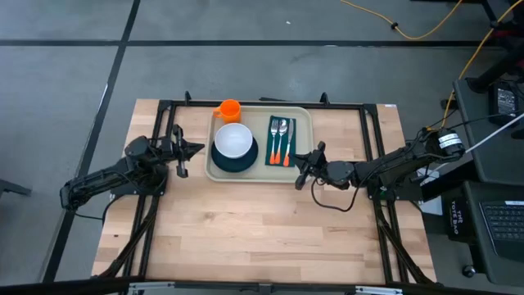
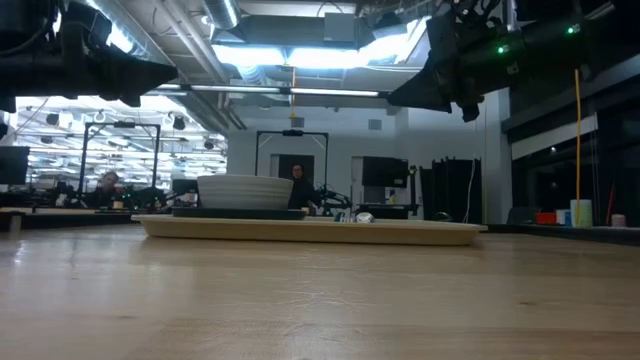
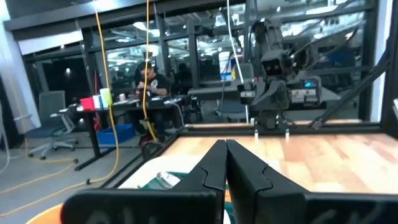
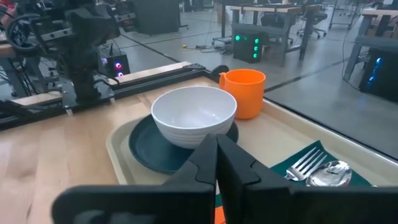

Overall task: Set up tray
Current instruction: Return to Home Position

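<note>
At the middle of the table's (image 1: 246, 238) far edge, as the low view looks across it, the beige tray (image 1: 304, 147) is laid flat, long sides along that edge. At the tray's far-left corner an orange cup (image 1: 228, 110) is stood upright. Just beside it, toward the near-left corner, a dark round plate (image 1: 233, 167) is set, and a white bowl (image 1: 235, 141) is seated upright on it, empty. On the tray's right half a dark green napkin (image 1: 272, 143) is spread lengthwise from far edge toward near edge. Orange-handled cutlery (image 1: 282, 154) is lined up on it, handles toward the near edge. A fork (image 4: 305, 163) and a spoon (image 4: 329, 174) are made out side by side in the right wrist view; the rest cannot be told apart. The left gripper (image 1: 196, 149) is held just off the tray's left edge, level with the plate and pointed at the tray; its fingers (image 3: 249, 174) are pressed together with nothing between them. The right gripper (image 1: 298, 157) is held over the tray's right edge by the near-right corner, just beside the napkin's near end; its fingers (image 4: 199, 162) are likewise closed on nothing. Both grippers are shown raised well clear of the table in the low view. Beyond the table a seated person (image 3: 149, 78) is seen at a desk in the left wrist view.
</note>
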`<control>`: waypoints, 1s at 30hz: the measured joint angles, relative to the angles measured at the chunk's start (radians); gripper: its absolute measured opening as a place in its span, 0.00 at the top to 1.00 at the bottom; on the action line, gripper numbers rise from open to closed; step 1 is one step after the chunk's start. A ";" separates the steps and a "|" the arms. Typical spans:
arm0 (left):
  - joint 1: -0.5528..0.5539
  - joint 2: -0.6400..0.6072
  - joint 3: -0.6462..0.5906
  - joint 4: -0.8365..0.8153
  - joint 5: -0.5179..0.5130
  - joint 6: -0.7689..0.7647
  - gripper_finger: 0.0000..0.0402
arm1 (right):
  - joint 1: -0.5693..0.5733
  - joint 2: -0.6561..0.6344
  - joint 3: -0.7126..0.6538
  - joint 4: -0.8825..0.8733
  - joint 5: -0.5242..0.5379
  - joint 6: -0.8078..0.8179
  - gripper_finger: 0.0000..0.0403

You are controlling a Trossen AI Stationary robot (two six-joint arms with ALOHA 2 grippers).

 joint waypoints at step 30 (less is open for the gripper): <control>0.000 -0.001 0.000 -0.059 -0.056 0.034 0.99 | -0.003 -0.606 -0.472 0.113 -0.219 -0.097 0.99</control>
